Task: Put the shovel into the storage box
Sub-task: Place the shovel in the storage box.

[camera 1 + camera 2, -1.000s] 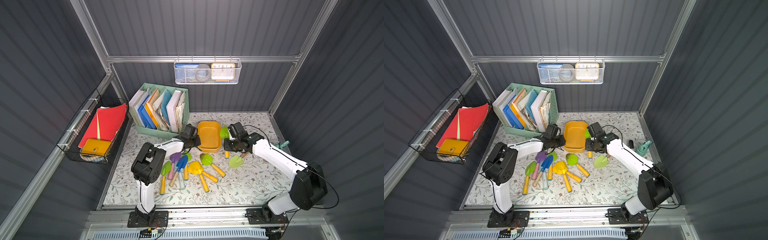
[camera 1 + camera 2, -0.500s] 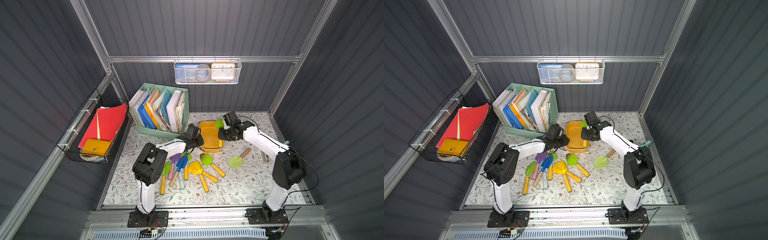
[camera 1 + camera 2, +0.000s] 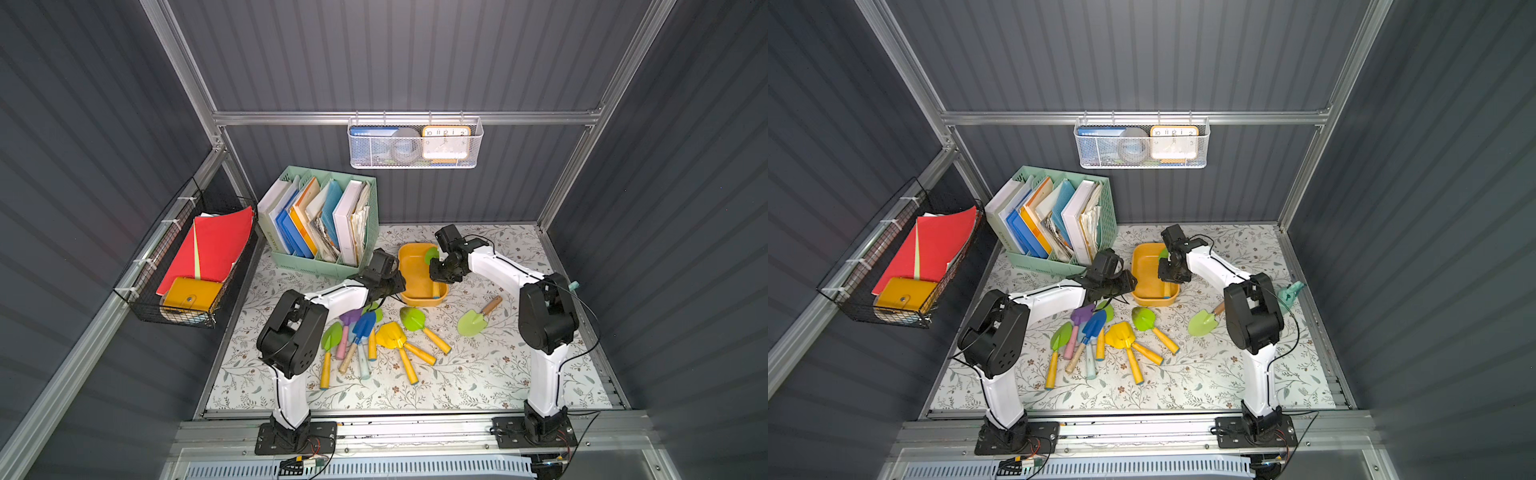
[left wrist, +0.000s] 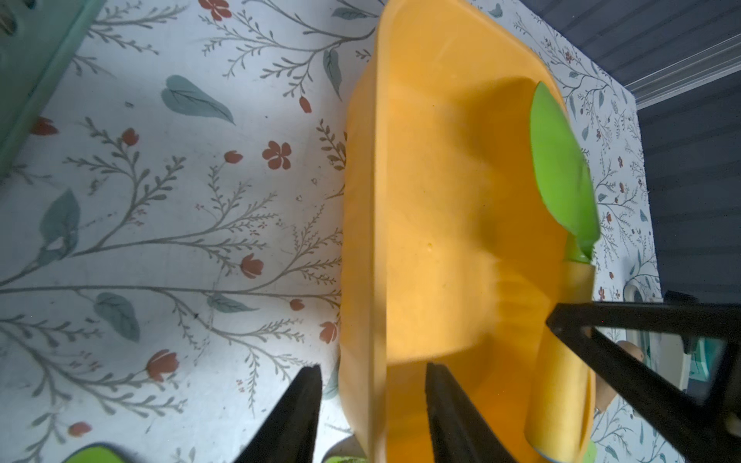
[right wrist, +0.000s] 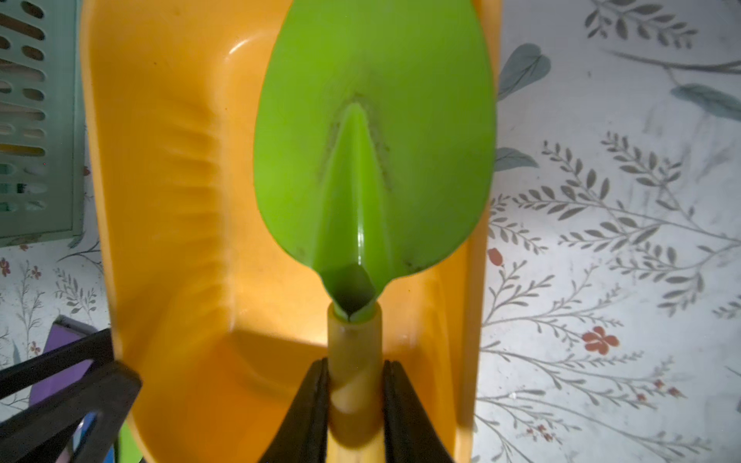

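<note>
Our right claw (image 5: pixel 355 371) is pinching the yellow handle of the green shovel (image 5: pixel 373 140). The shovel lies along one long side of the box (image 5: pixel 160 208), within its walls. We cannot tell whether it rests on the bottom. Our left claw (image 4: pixel 373 373) is spread, with its fingers (image 4: pixel 296 409) astride the box's rim, one outside and one inside. The box sits on the mat (image 3: pixel 478 374) near the organiser (image 3: pixel 316 266), with other shovels (image 3: pixel 390 332) loose in front.
</note>
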Controlling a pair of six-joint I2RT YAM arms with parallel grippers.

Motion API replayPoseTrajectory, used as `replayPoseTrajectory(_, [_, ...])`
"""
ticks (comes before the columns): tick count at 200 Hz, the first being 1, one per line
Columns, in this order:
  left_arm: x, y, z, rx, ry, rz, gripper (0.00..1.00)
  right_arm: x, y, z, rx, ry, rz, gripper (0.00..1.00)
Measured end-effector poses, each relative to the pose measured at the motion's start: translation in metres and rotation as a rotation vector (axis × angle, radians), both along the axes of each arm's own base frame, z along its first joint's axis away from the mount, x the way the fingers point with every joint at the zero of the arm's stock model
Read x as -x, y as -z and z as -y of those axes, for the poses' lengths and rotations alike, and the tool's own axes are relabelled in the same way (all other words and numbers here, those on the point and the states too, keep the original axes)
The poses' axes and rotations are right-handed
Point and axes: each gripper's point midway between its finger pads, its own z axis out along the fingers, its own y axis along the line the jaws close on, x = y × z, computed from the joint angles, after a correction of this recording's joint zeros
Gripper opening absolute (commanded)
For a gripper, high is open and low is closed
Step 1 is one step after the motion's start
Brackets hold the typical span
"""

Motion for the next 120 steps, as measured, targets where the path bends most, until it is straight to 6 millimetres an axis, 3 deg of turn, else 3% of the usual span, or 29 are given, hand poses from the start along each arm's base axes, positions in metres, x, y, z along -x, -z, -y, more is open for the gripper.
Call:
replayPoseTrajectory(76, [0.009, 0.007, -0.006, -0.015, -0.004, -0.020, 0.49, -0.006, 0.015, -0.001, 0.006, 0.002, -0.025, 0.20])
replayPoseTrajectory(120, [0.009, -0.004, -0.009, -0.014, -0.015, 0.003, 0.50, -0.006, 0.014, -0.002, 0.008, 0.002, -0.027, 0.20])
